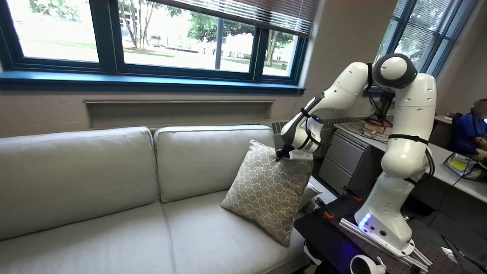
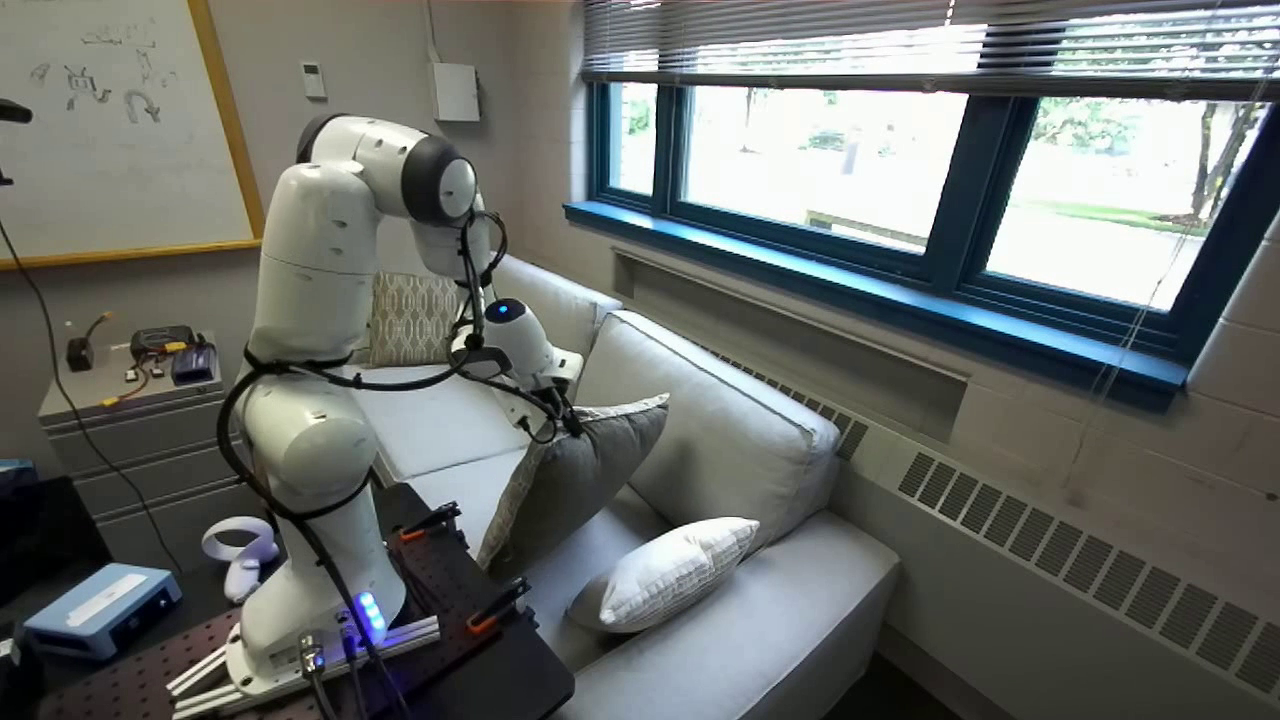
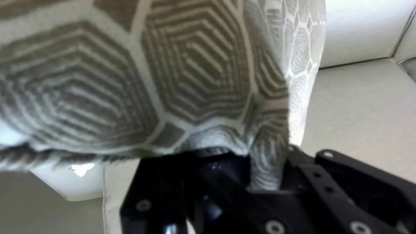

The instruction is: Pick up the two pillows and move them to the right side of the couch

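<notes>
The large tan lattice pillow [image 1: 270, 186] is tilted above the couch seat, near the armrest closest to the robot; it also shows in an exterior view [image 2: 590, 460] and fills much of the wrist view [image 3: 195, 65]. My gripper [image 1: 280, 153] is shut on its upper edge, with a fold of cloth between the fingers in the wrist view [image 3: 253, 156]. I cannot tell whether its lower corner touches the seat. The cream-white pillow [image 2: 680, 575] leans against that armrest; it is mostly hidden behind the tan pillow in an exterior view [image 1: 311, 193]. The couch [image 1: 95, 239] is pale beige-grey.
Another patterned cushion [image 2: 410, 320] stands at the couch's far end. The couch's back cushions [image 1: 213, 163] run under the window. The robot's dark table [image 2: 500, 660], with orange-black clamps [image 2: 500, 605], borders the couch. A drawer cabinet [image 1: 342, 156] stands behind the armrest.
</notes>
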